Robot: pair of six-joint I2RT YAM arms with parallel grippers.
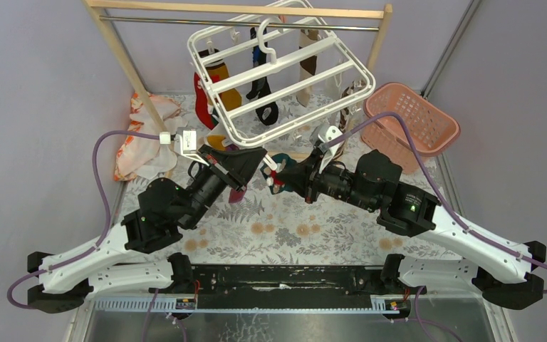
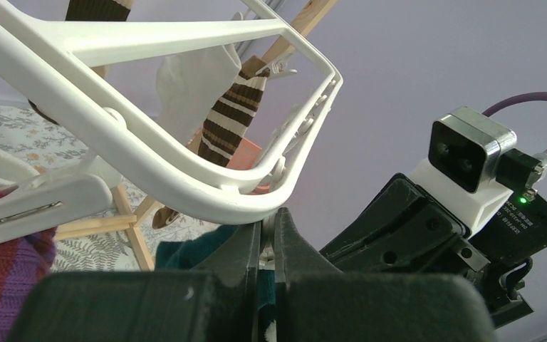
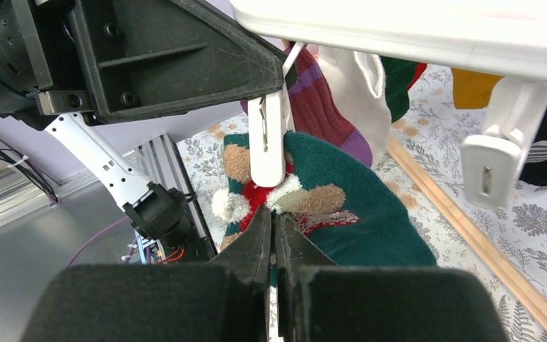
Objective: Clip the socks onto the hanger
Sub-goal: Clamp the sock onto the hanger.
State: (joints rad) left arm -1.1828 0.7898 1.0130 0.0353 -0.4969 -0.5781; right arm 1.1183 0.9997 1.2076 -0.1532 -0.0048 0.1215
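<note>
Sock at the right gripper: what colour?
Sock is dark green with tan, red, white patches; clearest in right wrist view.

Robotics lab test cell: plain pale lavender partition walls, aluminium-rail bench edge, floral tablecloth staged with wooden rack, pink basket.

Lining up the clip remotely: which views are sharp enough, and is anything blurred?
Top external: evenly lit, sharp, no glare on the hanger. Right wrist: clip and green sock crisp, right hand soft up close. Left wrist: hanger sharp, left hand blurred.
</note>
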